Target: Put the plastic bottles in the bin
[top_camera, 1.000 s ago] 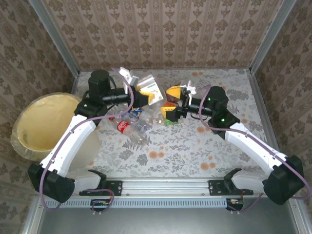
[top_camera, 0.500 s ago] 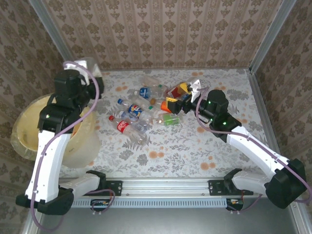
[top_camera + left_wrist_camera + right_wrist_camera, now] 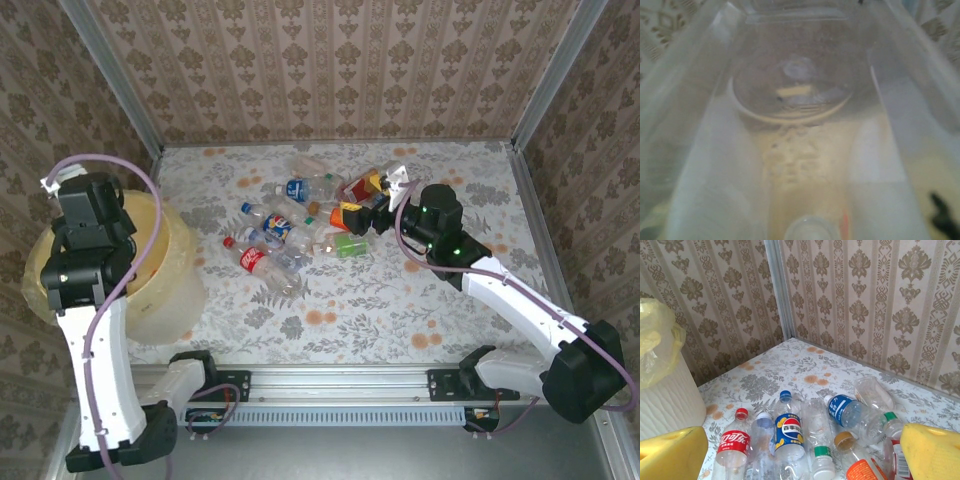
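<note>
Left end effector (image 3: 797,50) is clamping its pale fingers (image 3: 690,140) on a clear bottle (image 3: 792,95) and hanging over the bin (image 3: 165,285), whose yellow inside is showing through the plastic. (The wrist view is milky, so I am only guessing that the round shape is the bottle's base.) Held above the tub like this, the bottle is looking ready to drop.

Further out, the other plastic bottles (image 3: 290,225) are lying on their sides in a loose heap on the tabletop (image 3: 400,310), well apart from the bin. The right end effector (image 3: 362,200) is hovering at the heap's right edge, its yellow fingers (image 3: 932,450) standing wide and holding nothing. Nearest it are lying a green-capped bottle (image 3: 822,462) and an orange-labelled bottle (image 3: 860,471). Beyond those are lying a red-labelled bottle (image 3: 735,445) and a blue-labelled bottle (image 3: 788,432), with another clear bottle between them.

These bottles are looking empty, so I am expecting them to be light, thin-walled and easily dented. Being smooth and round, they are likely to roll or squirt out of a hard pinch. I am judging the best hold to be across the straight labelled middle rather than the tapering neck. Neighbours leaning on a chosen bottle may be shifting as it lifts.
</note>
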### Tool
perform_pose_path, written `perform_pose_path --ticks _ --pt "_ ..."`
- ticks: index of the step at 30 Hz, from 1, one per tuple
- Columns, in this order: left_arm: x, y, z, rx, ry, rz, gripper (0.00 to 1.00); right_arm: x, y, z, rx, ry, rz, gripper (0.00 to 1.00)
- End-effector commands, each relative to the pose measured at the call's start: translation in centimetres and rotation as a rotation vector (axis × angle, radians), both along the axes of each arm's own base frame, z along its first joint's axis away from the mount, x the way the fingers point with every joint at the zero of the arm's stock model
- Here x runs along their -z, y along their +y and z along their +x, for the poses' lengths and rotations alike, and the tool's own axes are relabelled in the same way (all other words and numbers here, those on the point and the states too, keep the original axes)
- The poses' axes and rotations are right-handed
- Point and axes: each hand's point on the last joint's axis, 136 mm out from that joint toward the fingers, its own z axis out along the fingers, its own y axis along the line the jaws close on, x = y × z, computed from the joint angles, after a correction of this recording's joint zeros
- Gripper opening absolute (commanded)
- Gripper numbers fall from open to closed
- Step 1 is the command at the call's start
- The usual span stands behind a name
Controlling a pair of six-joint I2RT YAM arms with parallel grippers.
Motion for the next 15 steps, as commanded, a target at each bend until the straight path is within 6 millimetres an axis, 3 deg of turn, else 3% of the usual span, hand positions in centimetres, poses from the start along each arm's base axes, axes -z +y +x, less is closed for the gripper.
perform_pose_path --ticks 1,8,15 --pt "2.0 1.9 -0.9 -0.063 0.091 -0.005 0.28 0.3 -0.8 -0.2 0.027 -0.004 -0.022 1.0" --pt "6.0 5.4 -2.7 -0.235 0.173 -0.12 0.29 0.4 -0.7 0.0 0.027 0.0 -0.043 1.0" --pt "10.3 6.3 -3.6 -0.309 0.256 -0.198 0.32 0.1 -0.1 0.5 0.005 0.009 -0.068 1.0"
